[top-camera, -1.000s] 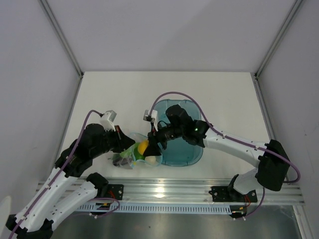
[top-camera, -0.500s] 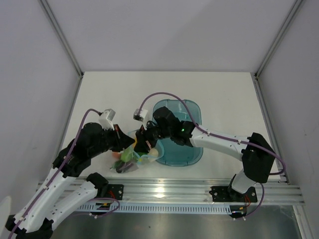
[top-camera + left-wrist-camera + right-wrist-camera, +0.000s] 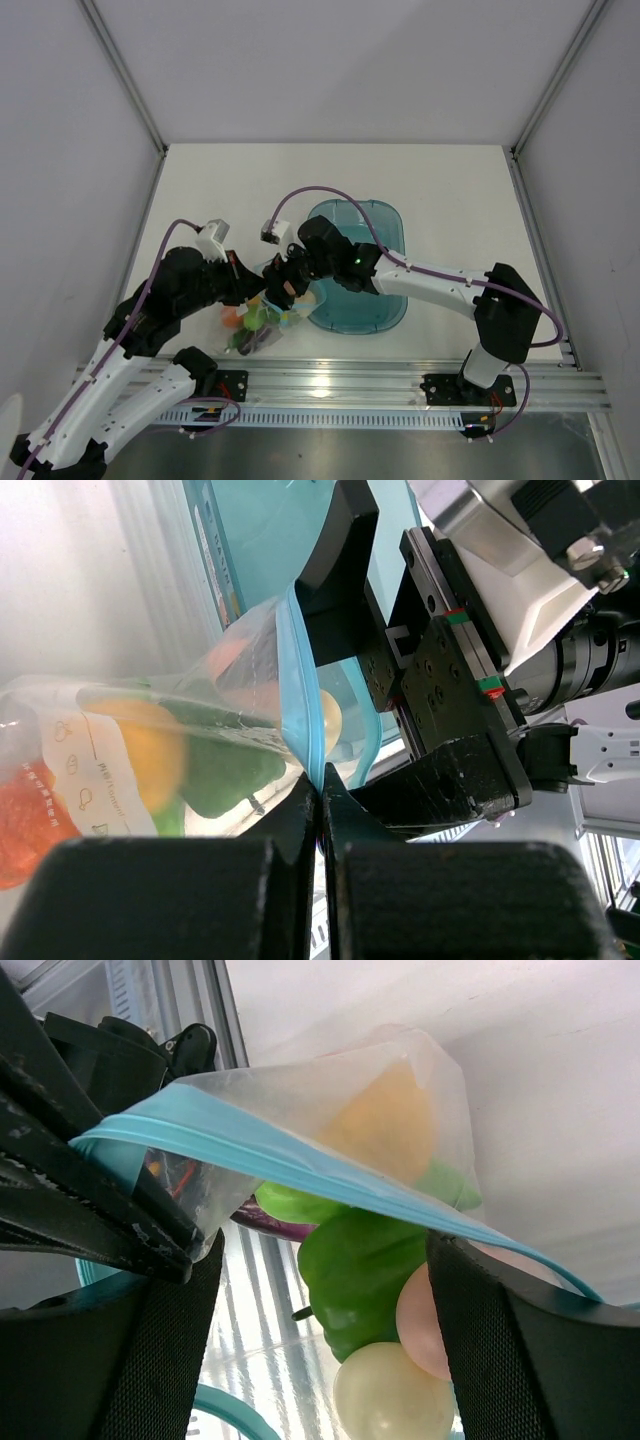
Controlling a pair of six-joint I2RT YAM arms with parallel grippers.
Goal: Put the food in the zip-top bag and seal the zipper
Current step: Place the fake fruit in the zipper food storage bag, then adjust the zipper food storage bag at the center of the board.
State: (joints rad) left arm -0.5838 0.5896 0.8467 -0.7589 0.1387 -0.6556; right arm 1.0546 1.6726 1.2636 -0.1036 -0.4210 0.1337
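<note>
The zip-top bag (image 3: 250, 325) hangs at the table's near edge, its clear sides showing in the left wrist view (image 3: 120, 740). My left gripper (image 3: 320, 785) (image 3: 258, 290) is shut on one end of the light blue zipper (image 3: 300, 680). The food shows inside the bag: an orange piece (image 3: 150, 750) and a green bell pepper (image 3: 225, 765). My right gripper (image 3: 325, 1260) (image 3: 285, 288) is open, its fingers (image 3: 170, 1360) on either side of the bag's mouth. Between them are the green pepper (image 3: 365, 1260), a pale yellow ball (image 3: 390, 1395) and a pink piece (image 3: 425, 1320), under the zipper (image 3: 300, 1165).
The teal translucent tray (image 3: 370, 300) sits just right of the bag, under the right arm. An aluminium rail (image 3: 330, 385) runs along the near edge. White walls close in the table on the left, the right and at the back.
The right gripper has moved a little further left at the bag's mouth and its jaws have widened. The bag has shifted a little to the left. The left gripper keeps its hold.
</note>
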